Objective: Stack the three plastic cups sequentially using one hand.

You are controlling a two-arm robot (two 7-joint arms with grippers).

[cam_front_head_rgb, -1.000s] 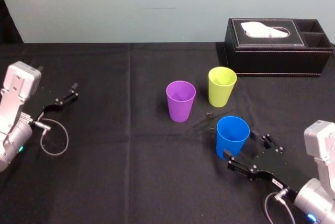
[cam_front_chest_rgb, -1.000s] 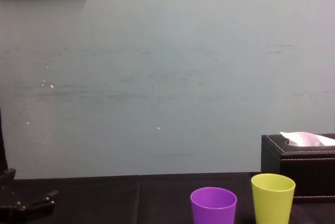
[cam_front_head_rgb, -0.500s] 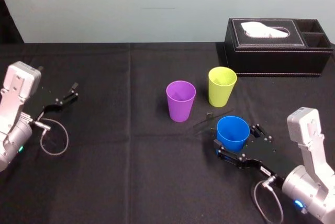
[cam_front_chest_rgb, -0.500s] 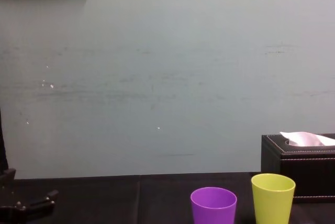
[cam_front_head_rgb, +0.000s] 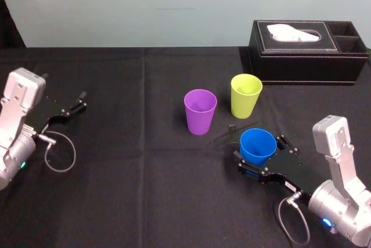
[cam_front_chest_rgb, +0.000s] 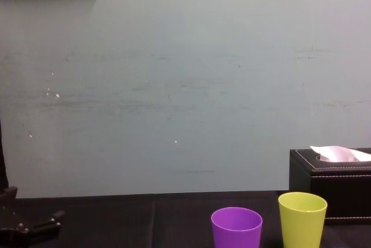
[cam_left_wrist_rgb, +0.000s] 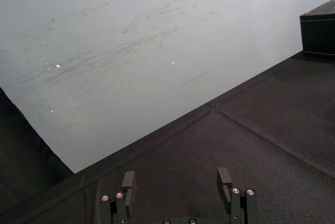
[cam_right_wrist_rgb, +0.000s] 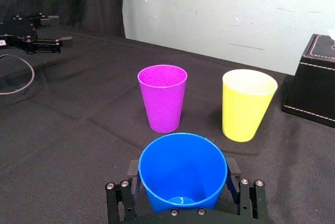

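The left gripper (cam_front_head_rgb: 82,101) is at the far left over the black table (cam_front_head_rgb: 145,184), fingers apart and empty. The purple cup (cam_front_head_rgb: 200,112) stands in the middle, and the yellow-green cup (cam_front_head_rgb: 246,95) stands near it, right and slightly farther, with a free gap between them. The blue cup (cam_front_head_rgb: 257,146) stands nearer, its base hidden between the spread fingers of the right gripper (cam_right_wrist_rgb: 183,170); I cannot tell whether they touch it. The tissue box (cam_front_head_rgb: 307,51) is at the far right.

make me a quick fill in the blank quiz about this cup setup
1. The blue cup stands ____ the open fingers of the right tool.
2. The purple cup stands to the ____ of the yellow-green cup.
3. The left tool, far from the cups, is open and holds ____.
4. So far ____ of the cups are stacked.
Missing words: between; left; nothing; none.
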